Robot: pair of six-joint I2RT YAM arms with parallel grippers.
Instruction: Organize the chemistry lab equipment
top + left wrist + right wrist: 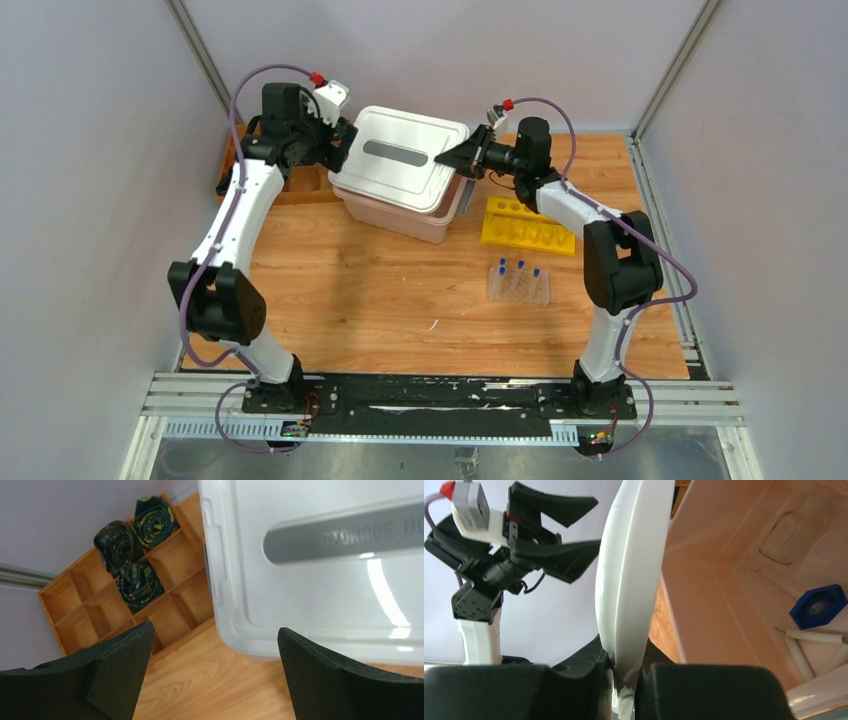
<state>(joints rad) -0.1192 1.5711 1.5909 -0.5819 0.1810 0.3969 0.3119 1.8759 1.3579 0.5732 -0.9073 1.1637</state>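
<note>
My left claw (215, 630) is wide open and holds nothing, just beside the left edge of the white lid (405, 150). My right claw (624, 675) pinches the lid's right edge, holding it tipped up over the pink box (420, 222). The rack (518, 288) of blue-capped tubes (519, 266) stands on the bench (350, 290). I think I am closing the box; next, let go of the lid.

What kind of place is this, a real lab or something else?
Probably a robot test cell, not a working lab: a wooden tabletop boxed in by plain pale panels, two arms on a rail, and a clear tube rack as a prop.
</note>
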